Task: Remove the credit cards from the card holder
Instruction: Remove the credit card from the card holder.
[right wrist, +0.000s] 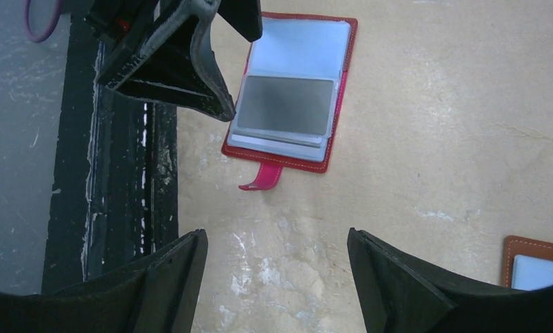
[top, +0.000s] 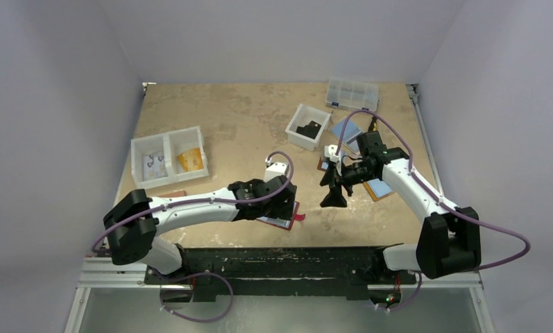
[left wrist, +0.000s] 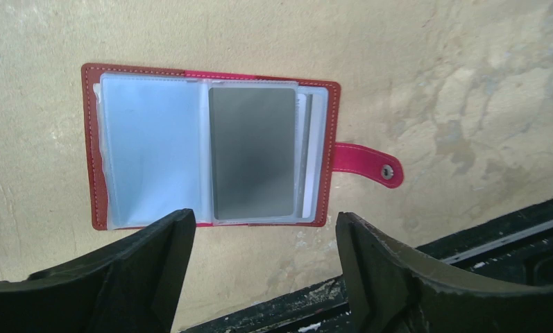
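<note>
Card holder [left wrist: 91, 146] lies opened flat on the table [top: 245, 118], cover down and clear sleeves facing up, close to the black rail [top: 280, 260] along the table's near edge. Its red-pink strap tab [left wrist: 367, 165] sticks out from one short edge and lies on the table. One credit card shows in the facing sleeves: the page away from the strap tab is a light blue-looking clear sleeve with no card showing, and the grey card [left wrist: 252, 152] fills the page next to it. More sleeve edges show stacked under the grey card's page.

The left tool [left wrist: 263, 218] hangs over the card holder's rail-side edge, its fingers [left wrist: 169, 243] spread wide with nothing between them. Whether they touch the card holder I cannot tell. In the right wrist view this tool covers one corner of the card holder [right wrist: 277, 158].

The right tool [right wrist: 277, 236] hovers off the strap-tab side of the card holder, apart from it, released and empty, pointing down at bare table.

Beyond the right tool from the card holder lies an orange-tan holder [right wrist: 537, 260] with a pale blue page showing. Well away from the card holder toward the far edge stand a small white bin [top: 308, 126] and a clear organiser box [top: 352, 93]. A two-compartment white tray [top: 168, 156] sits off the card holder's other side.
</note>
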